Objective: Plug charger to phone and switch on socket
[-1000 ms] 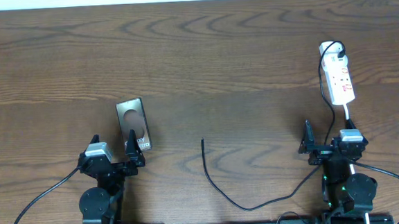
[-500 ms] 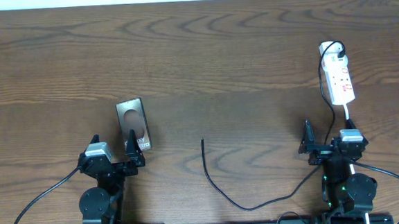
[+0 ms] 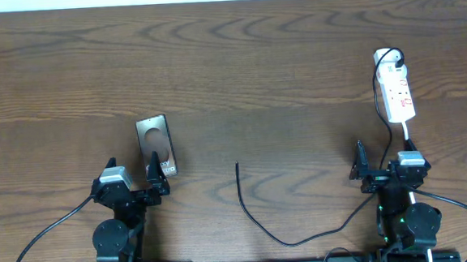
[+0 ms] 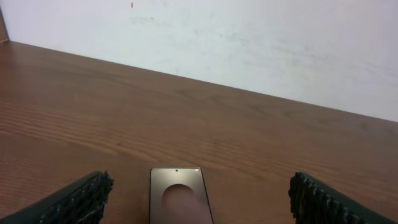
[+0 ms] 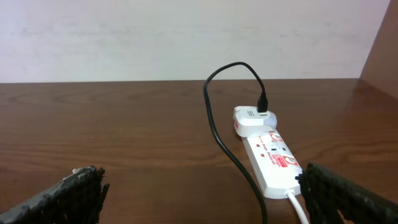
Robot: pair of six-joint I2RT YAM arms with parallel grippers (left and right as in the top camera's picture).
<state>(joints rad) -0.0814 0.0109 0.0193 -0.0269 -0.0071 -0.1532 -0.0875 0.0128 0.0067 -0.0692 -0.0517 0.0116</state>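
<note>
The bronze-brown phone [image 3: 156, 145] lies flat on the wooden table at the left, and in the left wrist view [image 4: 177, 198] it sits between my fingers. My left gripper [image 3: 136, 184] is open and empty just short of it. The white socket strip [image 3: 397, 91] lies at the far right with a white adapter plugged in at its far end [image 5: 255, 119]. The black charger cable [image 3: 259, 223] runs from that adapter down past my right arm, and its free tip lies mid-table. My right gripper [image 3: 384, 166] is open and empty, just short of the socket [image 5: 273, 163].
The socket's white cord [image 5: 300, 210] runs back under my right gripper. The robots' own black leads [image 3: 45, 236] trail at the table's near edge. A pale wall [image 4: 249, 43] stands behind the table's far edge.
</note>
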